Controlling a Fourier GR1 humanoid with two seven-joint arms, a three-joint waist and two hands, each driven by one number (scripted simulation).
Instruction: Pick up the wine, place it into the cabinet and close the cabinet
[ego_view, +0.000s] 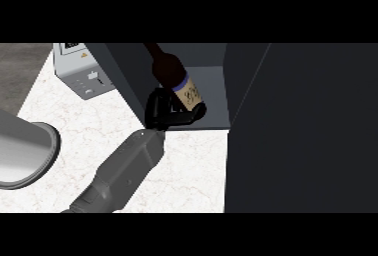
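Near the top centre, the robot hand (168, 112) curls round the wine bottle (173, 75), which tilts inside the open cabinet (210, 85) above the counter (192, 165).

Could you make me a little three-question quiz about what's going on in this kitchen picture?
1. True or false: the dark brown glass wine bottle stands upright on the white marble counter.
2. What is the black robot hand curled round?
3. Where is the bottle? A) beside the small grey appliance B) at the open dark grey cabinet C) in the large silver metal pot

Key: 1 false, it is tilted and held in the robot hand; 2 the bottle's lower part; 3 B.
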